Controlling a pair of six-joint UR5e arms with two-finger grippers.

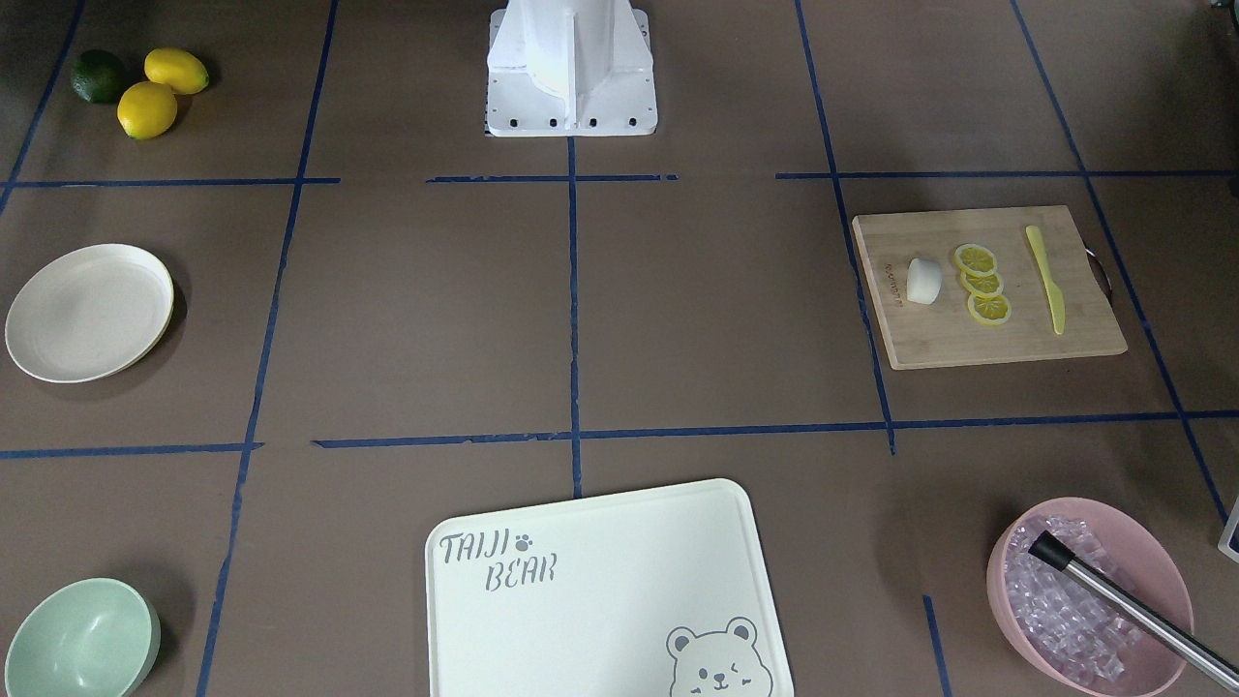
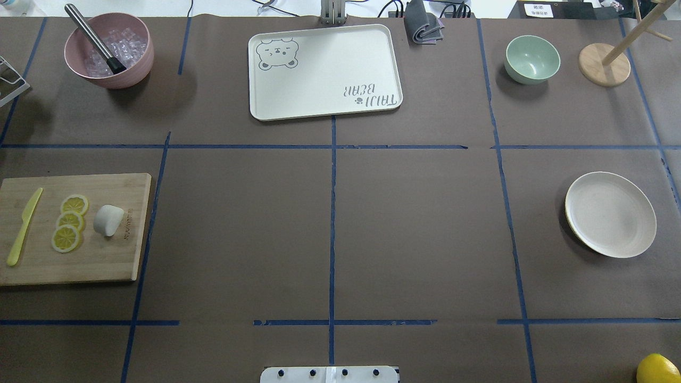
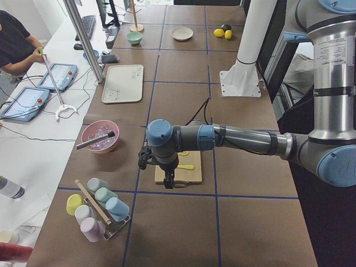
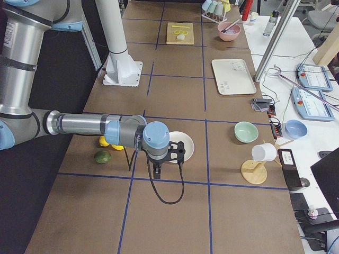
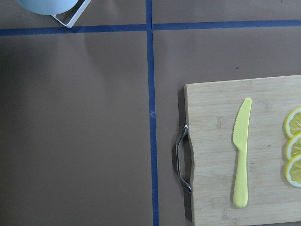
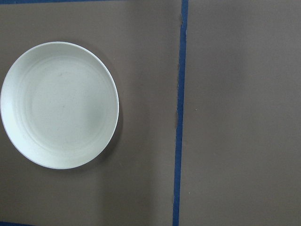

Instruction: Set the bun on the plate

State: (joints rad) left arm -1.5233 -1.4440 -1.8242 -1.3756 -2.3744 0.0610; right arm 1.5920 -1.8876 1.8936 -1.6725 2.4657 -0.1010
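Not started: must lift bun off cutting board, carry to plate (well apart); cannot tell left gripper, right gripper state.

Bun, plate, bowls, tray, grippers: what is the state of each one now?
bun: on the cutting board, not held
plate: empty
pink bowl: holds ice and a metal tool
mint-green bowl: empty
tray: empty
left gripper: above the cutting board, open or shut unclear
right gripper: near the plate, open or shut unclear
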